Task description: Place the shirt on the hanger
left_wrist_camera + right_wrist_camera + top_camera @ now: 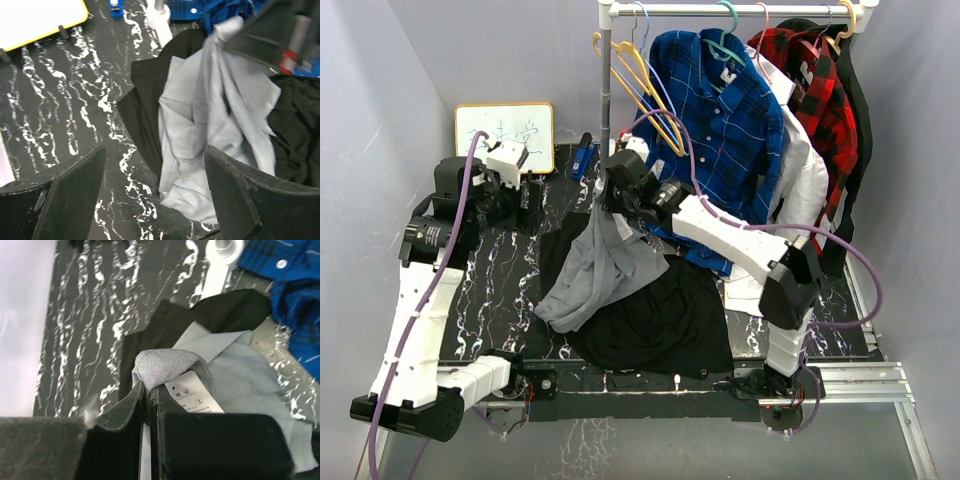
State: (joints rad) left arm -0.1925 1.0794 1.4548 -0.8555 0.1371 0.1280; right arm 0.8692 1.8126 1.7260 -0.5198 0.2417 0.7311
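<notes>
Your right claw is clenched on the shirt, pinching a fold of grey fabric at the collar, just beside the white label. That end of the shirt is up off the surface. The rest trails down to the near left and lies partly over the black cloth. Your left claw is released, jaws wide and holding nothing, over the far left of the surface near the whiteboard. The hanger hangs on the rail at the far side, beside the yellow hangers.
</notes>
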